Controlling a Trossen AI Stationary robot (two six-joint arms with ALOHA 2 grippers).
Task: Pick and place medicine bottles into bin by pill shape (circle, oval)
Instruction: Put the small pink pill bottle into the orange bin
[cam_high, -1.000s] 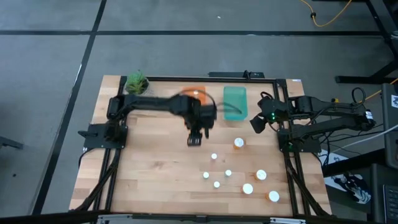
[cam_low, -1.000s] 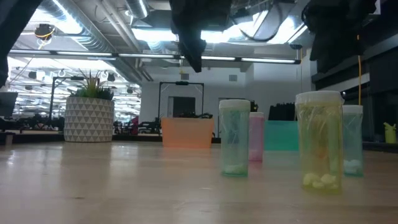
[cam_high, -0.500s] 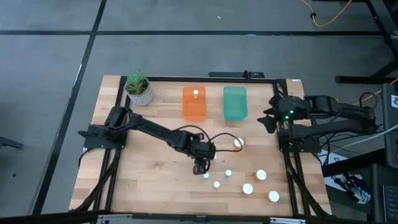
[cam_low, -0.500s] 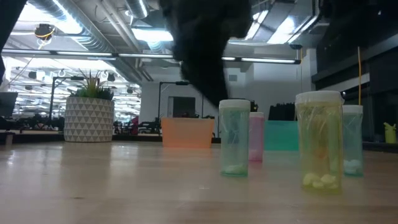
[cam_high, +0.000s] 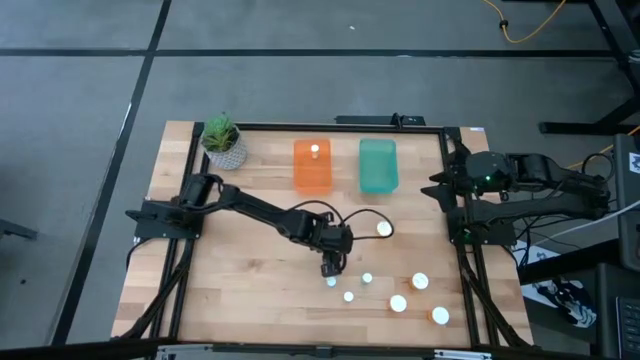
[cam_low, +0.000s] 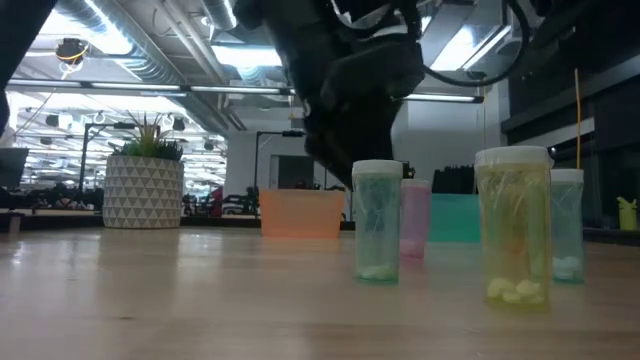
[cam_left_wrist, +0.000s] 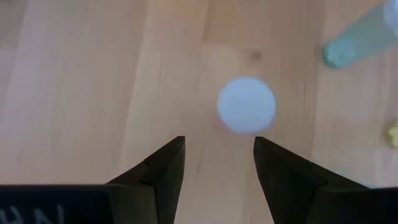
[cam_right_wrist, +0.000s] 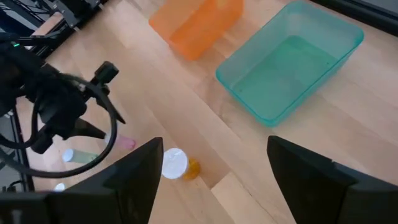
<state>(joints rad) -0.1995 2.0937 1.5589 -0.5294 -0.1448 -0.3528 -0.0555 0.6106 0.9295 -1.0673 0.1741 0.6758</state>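
- The left gripper (cam_high: 330, 268) hangs over the middle of the desk (cam_high: 240, 290), fingers apart and holding nothing.
- In the left wrist view a white bottle cap (cam_left_wrist: 246, 105) sits just ahead of the gap between the fingers, a little toward one finger; the small bottle (cam_high: 331, 282) stands upright, long axis vertical, so a straight descent looks right.
- Other bottles stand close: one small bottle (cam_high: 367, 278) beside it, another (cam_high: 348, 296) nearer the front edge, so room for the fingers is tight.
- The orange bin (cam_high: 312, 166) and teal bin (cam_high: 378, 165) lie side by side at the far side, with a narrow strip of desk between.
- The right gripper (cam_high: 440, 186) waits at the desk's right edge, fingers apart; the left arm is nearer.
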